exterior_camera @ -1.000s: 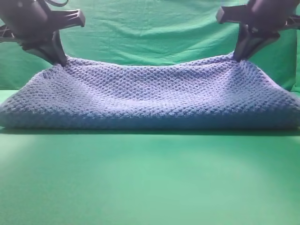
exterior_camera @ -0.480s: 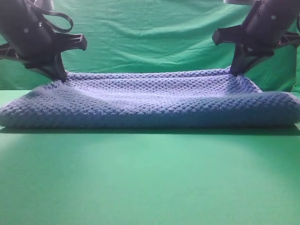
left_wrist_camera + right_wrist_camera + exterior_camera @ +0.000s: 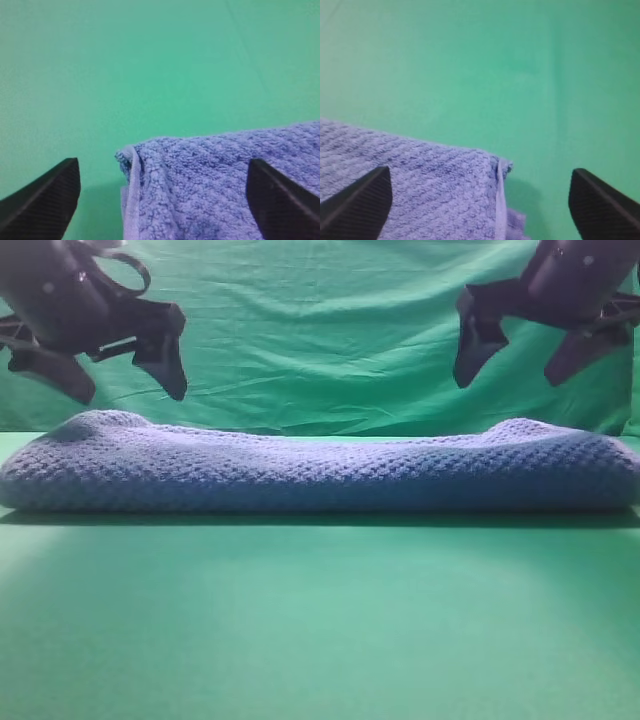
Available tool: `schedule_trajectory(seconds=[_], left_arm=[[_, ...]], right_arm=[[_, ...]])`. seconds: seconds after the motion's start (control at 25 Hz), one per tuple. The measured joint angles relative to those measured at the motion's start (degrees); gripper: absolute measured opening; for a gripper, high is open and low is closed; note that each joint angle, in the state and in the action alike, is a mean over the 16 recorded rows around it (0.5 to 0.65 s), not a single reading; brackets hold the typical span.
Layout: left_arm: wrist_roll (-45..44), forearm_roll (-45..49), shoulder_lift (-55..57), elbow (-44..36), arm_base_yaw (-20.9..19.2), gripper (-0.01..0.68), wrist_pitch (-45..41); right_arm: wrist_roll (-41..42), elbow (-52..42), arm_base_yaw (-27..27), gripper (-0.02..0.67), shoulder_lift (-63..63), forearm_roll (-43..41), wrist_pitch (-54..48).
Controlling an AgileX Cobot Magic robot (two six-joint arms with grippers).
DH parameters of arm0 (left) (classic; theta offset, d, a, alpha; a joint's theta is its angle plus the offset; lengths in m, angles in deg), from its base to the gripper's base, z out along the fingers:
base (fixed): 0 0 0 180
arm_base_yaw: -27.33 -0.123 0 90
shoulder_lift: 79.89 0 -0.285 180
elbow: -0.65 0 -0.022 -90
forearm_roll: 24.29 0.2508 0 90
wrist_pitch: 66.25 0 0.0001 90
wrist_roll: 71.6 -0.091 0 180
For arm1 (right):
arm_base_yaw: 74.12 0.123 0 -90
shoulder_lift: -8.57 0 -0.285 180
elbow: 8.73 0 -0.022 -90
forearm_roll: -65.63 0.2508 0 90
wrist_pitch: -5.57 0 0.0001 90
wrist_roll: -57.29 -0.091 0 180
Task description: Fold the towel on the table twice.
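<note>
**A:** Your left tool (image 3: 110, 375) and right tool (image 3: 525, 355) both hang above the far corners of the towel (image 3: 320, 470), fingers spread apart, nothing between them. The towel lies folded in a long band across the counter (image 3: 320, 630), its rounded fold facing six o'clock in the high view.

**B:** So one fold looks done. What do you worry about?

**A:** First, the corners. In the left wrist view the upper layer's corner (image 3: 131, 165) sits a little off the one beneath, with the pale edge showing at about seven o'clock. In the right wrist view a scrap of lower layer (image 3: 515, 220) peeks out past the top one. If you pinch only the top layer for the second fold, the layers will likely slide apart.

**B:** And the second risk?

**A:** The ends sit humped at nine and three o'clock, the middle sags. Bring one end over unevenly and you probably get a skewed fold.

**B:** Anything else?

**A:** Descend too steeply and a finger may snag the loose weave and drag the band toward the green backdrop (image 3: 320, 330).
</note>
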Motion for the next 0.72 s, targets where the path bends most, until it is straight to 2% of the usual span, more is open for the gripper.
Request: schedule_trajectory(seconds=[0.08, 0.16, 0.48, 0.6, 0.72], left_arm=[[-0.39, 0.13, -2.46, 1.07, 0.0, 0.475, -4.09], [-0.73, 0.27, -5.23, 2.24, 0.0, 0.411, -8.6], [0.65, 0.97, -17.78, 6.33, 0.0, 0.115, -26.25], [1.81, 1.21, -22.95, 7.02, 0.0, 0.044, -31.46], [3.24, 1.5, -28.55, 6.83, 0.0, 0.008, -35.47]], right_arm=[[0.03, 0.0, -0.01, 0.526, -2.76, -0.14, -2.34], [0.0, 0.0, -0.01, 0.477, -5.96, -0.31, -5.1], [-1.68, 0.0, -0.01, 0.186, -20.64, -1.09, -18.7], [-2.88, 0.0, -0.01, 0.102, -26.3, -1.39, -23.68], [-4.18, -0.09, -0.01, 0.04, -31.94, -1.65, -28.02]])
